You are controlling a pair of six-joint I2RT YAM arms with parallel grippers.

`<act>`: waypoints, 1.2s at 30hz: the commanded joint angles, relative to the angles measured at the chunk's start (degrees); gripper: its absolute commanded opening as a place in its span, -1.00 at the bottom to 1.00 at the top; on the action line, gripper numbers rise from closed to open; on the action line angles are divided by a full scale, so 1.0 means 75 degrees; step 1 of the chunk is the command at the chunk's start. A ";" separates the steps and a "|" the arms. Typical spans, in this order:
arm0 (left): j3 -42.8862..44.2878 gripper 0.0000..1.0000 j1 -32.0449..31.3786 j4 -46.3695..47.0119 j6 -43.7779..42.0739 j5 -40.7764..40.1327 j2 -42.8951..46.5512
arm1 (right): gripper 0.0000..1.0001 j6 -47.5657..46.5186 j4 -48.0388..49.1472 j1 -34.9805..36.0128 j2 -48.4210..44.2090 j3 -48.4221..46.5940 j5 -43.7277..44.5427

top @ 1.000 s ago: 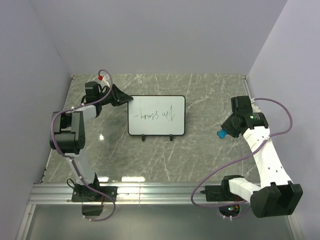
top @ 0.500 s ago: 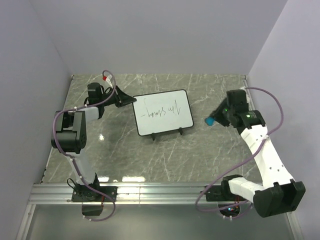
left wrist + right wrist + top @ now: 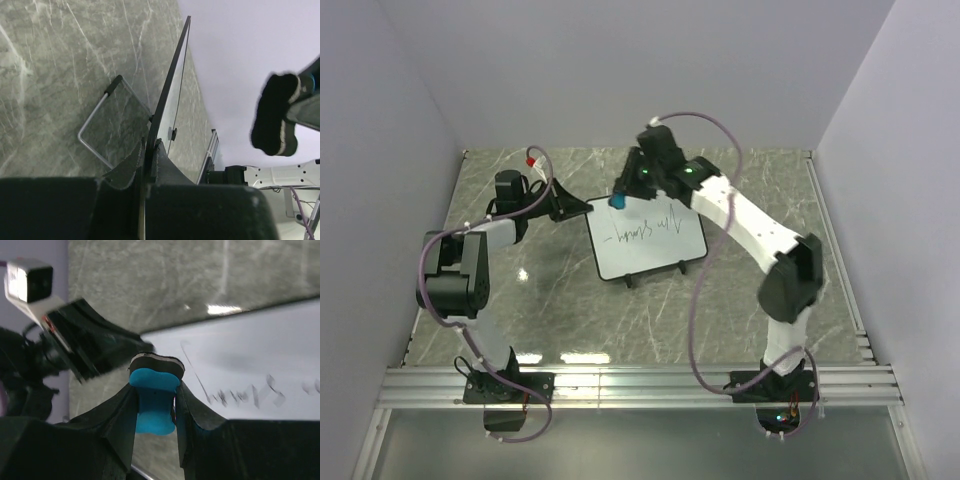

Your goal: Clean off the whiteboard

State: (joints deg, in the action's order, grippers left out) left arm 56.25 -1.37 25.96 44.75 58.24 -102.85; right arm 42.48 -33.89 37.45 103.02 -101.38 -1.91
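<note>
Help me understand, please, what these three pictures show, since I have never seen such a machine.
These are two robot arms bolted at the near edge of a marble table. The wide picture looks down from above and behind them. The other two come from a small camera on each wrist, so each shows its own fingers. On the table stands a small whiteboard bearing dark handwriting. The left gripper is clamped on the board's left edge, apparently to steady it. The right gripper holds a blue eraser at the board's upper left corner, beside the writing, which is not yet wiped.
</note>
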 commanded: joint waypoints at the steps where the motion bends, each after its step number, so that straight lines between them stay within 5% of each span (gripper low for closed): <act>1: -0.0199 -0.99 -0.0158 -0.1268 -0.0646 -0.0452 0.0329 | -1.00 -0.0062 -0.0214 0.0197 0.1176 -0.1745 -0.0120; 7: -0.0316 -0.99 -0.0216 -0.1691 -0.0928 -0.0558 0.0704 | -1.00 0.0148 -0.0450 0.0397 0.2329 -0.2842 -0.0003; 27: -0.0410 -0.99 -0.0310 -0.2371 -0.1197 -0.0710 0.1163 | -1.00 0.0219 -0.1329 0.0467 0.2203 -0.0654 0.2469; 36: -0.0152 -0.99 -0.0404 -0.2406 -0.1209 -0.0757 0.0975 | -1.00 0.0231 -0.1118 0.1216 0.1861 0.0370 0.2365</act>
State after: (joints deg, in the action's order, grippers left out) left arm 53.60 -3.20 10.72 36.38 54.30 -95.83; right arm 44.64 -38.92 43.99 114.98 -100.66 15.05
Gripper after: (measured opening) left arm 0.042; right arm 0.388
